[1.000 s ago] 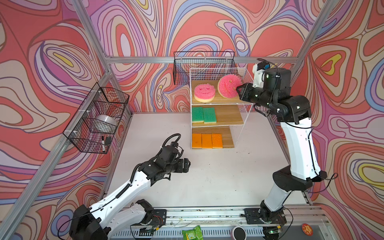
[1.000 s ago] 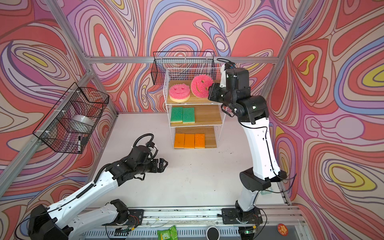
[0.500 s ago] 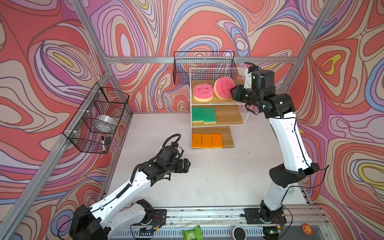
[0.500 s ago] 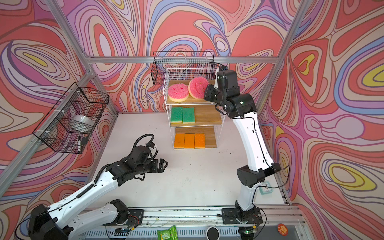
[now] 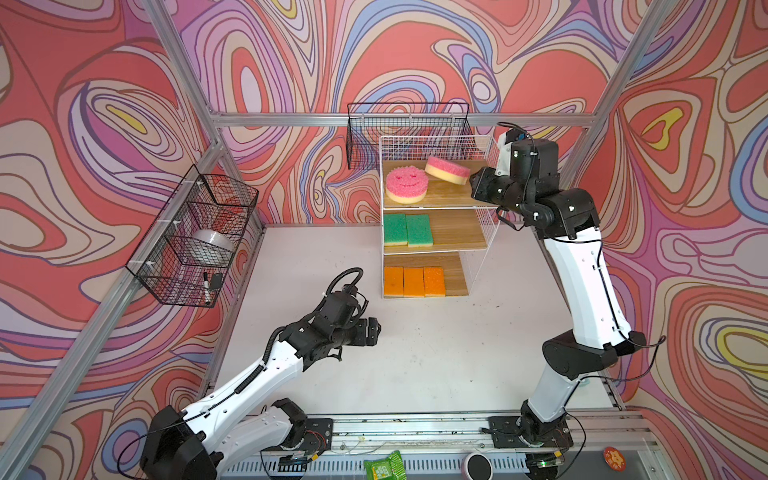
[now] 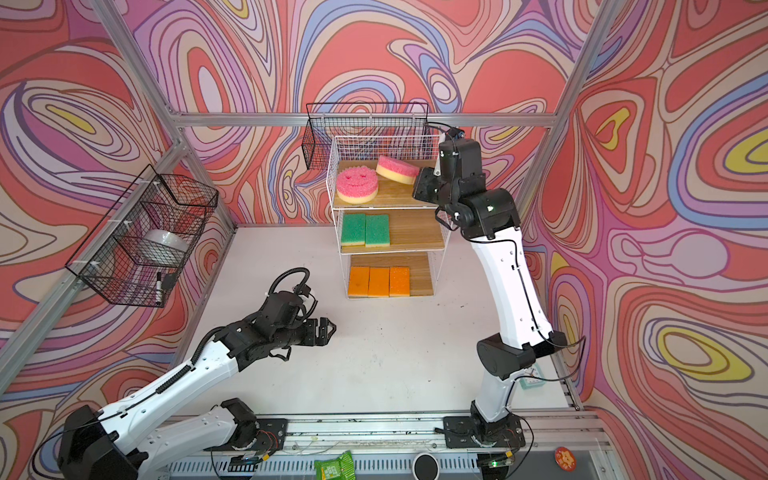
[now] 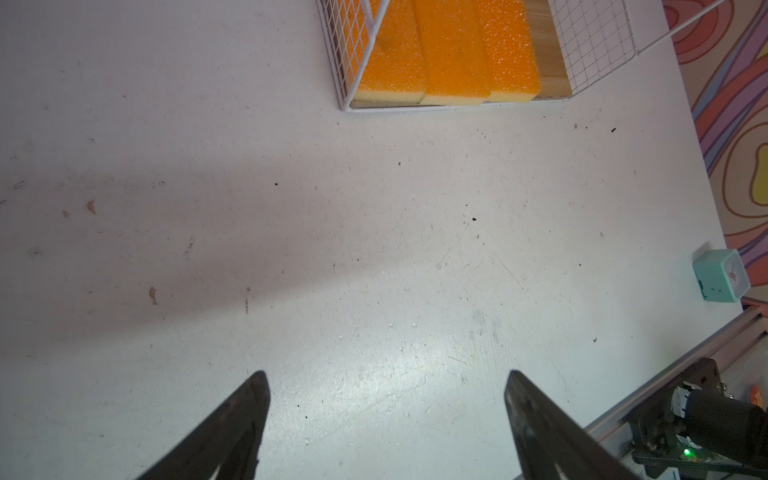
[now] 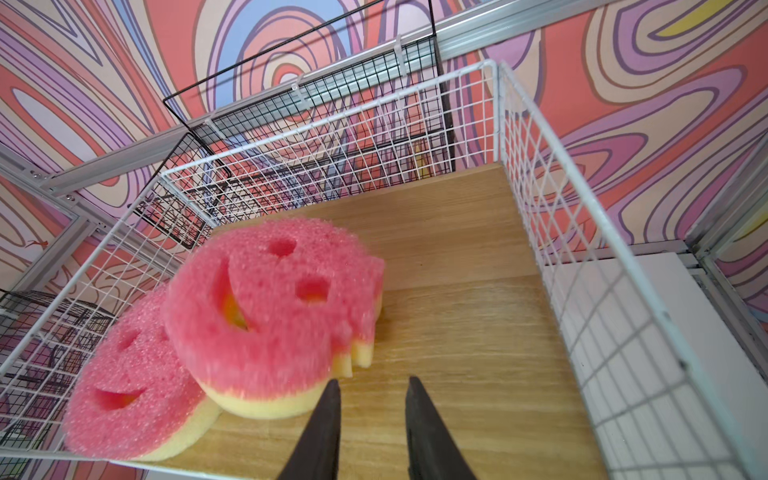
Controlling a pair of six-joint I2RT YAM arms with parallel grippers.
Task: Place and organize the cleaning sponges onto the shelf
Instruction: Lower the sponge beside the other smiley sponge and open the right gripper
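Observation:
The shelf (image 5: 461, 232) (image 6: 415, 232) stands at the back of the table. On its top tier one round pink-and-yellow sponge (image 5: 406, 185) (image 6: 357, 185) (image 8: 133, 382) lies flat. A second round sponge (image 5: 446, 169) (image 6: 397, 169) (image 8: 270, 307) tilts beside it, partly over it and blurred. My right gripper (image 5: 473, 186) (image 8: 372, 384) is over that tier, slightly open with only wood between its fingers, the tilted sponge beside one finger. Two green sponges (image 5: 407, 229) lie on the middle tier and three orange ones (image 5: 413, 281) (image 7: 449, 54) on the bottom. My left gripper (image 5: 376, 330) (image 7: 386, 380) hangs open over bare table.
A black wire basket (image 5: 195, 237) hangs on the left wall and another (image 5: 407, 133) behind the shelf. A green packet (image 5: 382, 467) lies on the front rail. A small teal clock (image 7: 721, 274) sits near the table's right edge.
My right gripper carried the round sponge onto the top tier and let go. The sponge has tipped over from standing on edge. The left arm has not moved.

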